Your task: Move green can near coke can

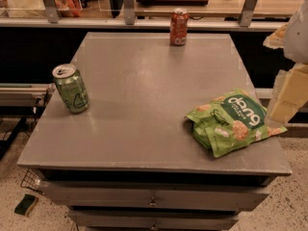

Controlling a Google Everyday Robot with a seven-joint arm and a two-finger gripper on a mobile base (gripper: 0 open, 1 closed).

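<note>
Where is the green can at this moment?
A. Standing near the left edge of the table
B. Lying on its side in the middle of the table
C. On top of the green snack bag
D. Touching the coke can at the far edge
A: the green can stands upright near the left edge of the table, apart from the coke can at the far edge; the gripper is at the right, beside the snack bag.
</note>
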